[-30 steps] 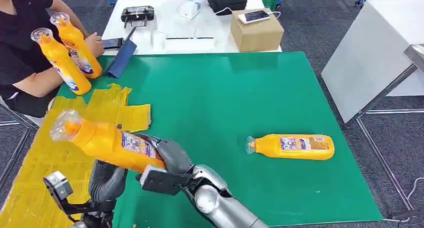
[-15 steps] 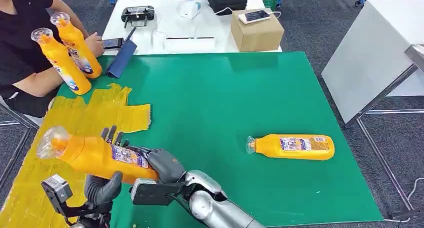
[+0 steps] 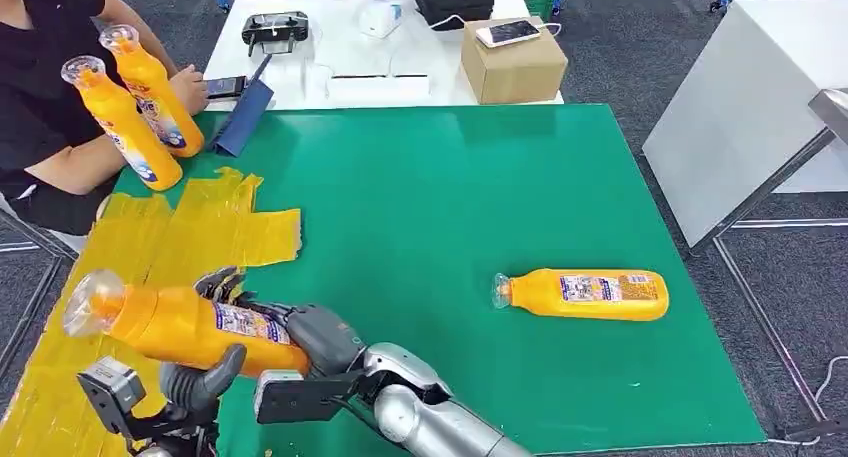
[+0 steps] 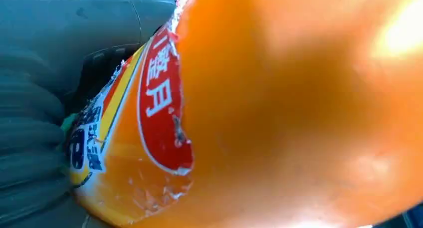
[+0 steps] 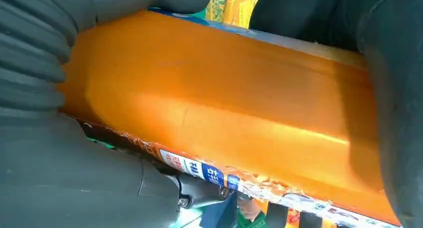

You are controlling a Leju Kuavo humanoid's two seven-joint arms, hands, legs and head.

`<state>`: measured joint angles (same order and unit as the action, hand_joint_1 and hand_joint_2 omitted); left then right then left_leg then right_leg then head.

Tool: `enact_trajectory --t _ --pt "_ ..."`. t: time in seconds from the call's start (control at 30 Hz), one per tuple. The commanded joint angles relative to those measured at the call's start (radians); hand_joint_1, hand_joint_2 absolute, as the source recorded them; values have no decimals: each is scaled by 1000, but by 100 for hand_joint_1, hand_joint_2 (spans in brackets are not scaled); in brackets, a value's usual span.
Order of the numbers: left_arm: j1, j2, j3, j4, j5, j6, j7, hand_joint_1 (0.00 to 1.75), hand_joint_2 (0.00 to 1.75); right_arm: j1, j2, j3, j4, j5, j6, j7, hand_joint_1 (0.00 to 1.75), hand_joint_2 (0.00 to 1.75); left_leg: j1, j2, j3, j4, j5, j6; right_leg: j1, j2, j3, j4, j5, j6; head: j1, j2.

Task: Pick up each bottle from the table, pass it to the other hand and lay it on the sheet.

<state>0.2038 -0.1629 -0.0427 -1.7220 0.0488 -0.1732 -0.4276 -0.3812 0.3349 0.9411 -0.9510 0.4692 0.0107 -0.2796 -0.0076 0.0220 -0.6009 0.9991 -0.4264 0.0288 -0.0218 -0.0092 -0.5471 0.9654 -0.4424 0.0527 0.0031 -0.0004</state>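
Note:
An orange bottle (image 3: 190, 327) with a clear cap hangs tilted over the yellow sheet (image 3: 180, 237) at the table's front left. My right hand (image 3: 322, 339) grips its base. My left hand (image 3: 212, 369) wraps the body, with its thumb below and its fingers over the top. Up close in the left wrist view, the bottle's label (image 4: 159, 103) lies against my left hand (image 4: 35, 153). In the right wrist view, the bottle (image 5: 224, 113) sits in my right hand (image 5: 60, 173). A second orange bottle (image 3: 585, 294) lies on its side on the green mat (image 3: 450, 187), to the right.
A person in a black top sits at the far left beside two upright orange bottles (image 3: 120, 122) at the sheet's far end. Beyond the mat, a white table (image 3: 340, 67) carries a cardboard box (image 3: 512, 65), a phone and a controller. A grey panel (image 3: 740, 107) stands to the right.
The held bottle has moved left and lower over the sheet. My left hand has closed around its body while my right hand keeps the base.

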Motion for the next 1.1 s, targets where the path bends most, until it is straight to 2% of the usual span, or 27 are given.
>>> enact_trajectory --t 0.03,0.07,0.17,0.23,0.27,0.3,0.4,0.5,0.53,0.6,0.67,0.73,0.8,0.83,0.87,0.97,1.03,1.1 --pt "-104 -24 7 37 19 -4 2 175 175 59 -36 98 46 22 7 -12 175 175 2 -5 1 -1 1 -1 1 -4 3 -2 0 -2 0 0" --pt "-103 -24 10 36 21 -5 1 175 175 63 -40 93 42 23 3 -11 175 175 3 -8 3 -1 1 -3 2 -6 5 -2 -1 -3 0 0" --pt "-99 -22 20 32 26 -9 -2 175 175 74 -49 73 29 35 -16 -3 175 175 1 -5 1 -1 1 -1 1 -4 -7 -2 -1 -1 0 0" --pt "-92 -22 29 21 18 -2 -10 175 175 78 -70 56 10 46 -44 10 175 175 2 -6 1 -1 1 -2 1 -5 -7 -2 0 -2 0 0" --pt "-87 -22 34 10 -12 14 -23 175 175 91 -83 36 -16 65 -77 21 136 175 2 -8 1 -1 1 -2 2 -6 -6 -3 -1 -3 0 0" --pt "-77 -23 44 -13 -72 49 -49 175 175 109 -103 9 -58 95 -115 36 0 175 2 -7 1 -1 1 -2 2 -6 -7 -3 -1 -2 0 0" --pt "-57 -25 70 -61 -153 101 -74 175 175 145 -146 -46 -159 143 -143 74 0 175 2 -8 0 -1 0 -1 2 -6 -7 -2 -1 -2 0 0" --pt "-57 -25 70 -61 -153 101 -74 175 175 145 -146 -46 -159 143 -143 74 0 175 1 -5 -4 -1 0 -1 1 -3 -2 -2 0 -2 0 0" --pt "-58 -23 69 -61 -200 128 -84 175 175 155 -141 -58 -168 147 -152 83 0 0 1 -3 -4 0 0 -1 2 -2 -1 -2 0 -1 0 0" --pt "-62 -20 91 -65 -331 214 -106 175 175 204 -164 -130 -258 138 -168 90 0 0 1 -5 -2 0 0 -2 1 -3 1 -1 -1 -2 0 0" --pt "-79 5 123 -49 -496 313 -91 175 175 225 -233 -215 -379 132 -174 109 0 0 2 -9 -2 1 0 -2 2 -7 1 -1 -1 -2 0 0" --pt "-103 60 150 24 -823 455 -20 175 175 235 -300 -301 -471 106 -129 89 0 0 0 -7 -3 0 1 -1 0 -5 -1 -1 0 -1 0 0" --pt "-118 102 182 128 -1083 572 63 175 175 239 -361 -364 -531 74 -83 70 0 0 2 -11 0 0 1 -3 2 -7 3 -2 -1 -3 0 0" --pt "-122 116 188 175 -1153 602 86 175 175 244 -381 -390 -551 47 -71 49 0 0 1 -9 -1 -1 1 -2 1 -6 2 -2 0 -2 0 0" --pt "-127 134 186 222 -1204 611 104 175 175 249 -396 -412 -566 34 -61 38 0 0 1 -10 0 -2 2 -2 1 -7 3 -3 0 -2 0 0" --pt "-148 207 175 368 -1223 515 141 175 175 242 -422 -451 -584 -11 -25 16 0 0 2 -12 3 -2 2 -3 2 -7 7 -4 1 -4 0 0" --pt "-178 247 163 523 -1433 566 244 175 175 231 -444 -464 -602 -42 -2 2 0 0 0 -6 1 -2 2 -1 -1 -3 3 -3 1 -2 0 0" --pt "-200 262 154 623 -1512 596 277 175 175 229 -452 -463 -615 -45 1 -1 0 0 -1 -6 1 -3 2 -1 -1 -3 2 -2 2 -1 0 0"
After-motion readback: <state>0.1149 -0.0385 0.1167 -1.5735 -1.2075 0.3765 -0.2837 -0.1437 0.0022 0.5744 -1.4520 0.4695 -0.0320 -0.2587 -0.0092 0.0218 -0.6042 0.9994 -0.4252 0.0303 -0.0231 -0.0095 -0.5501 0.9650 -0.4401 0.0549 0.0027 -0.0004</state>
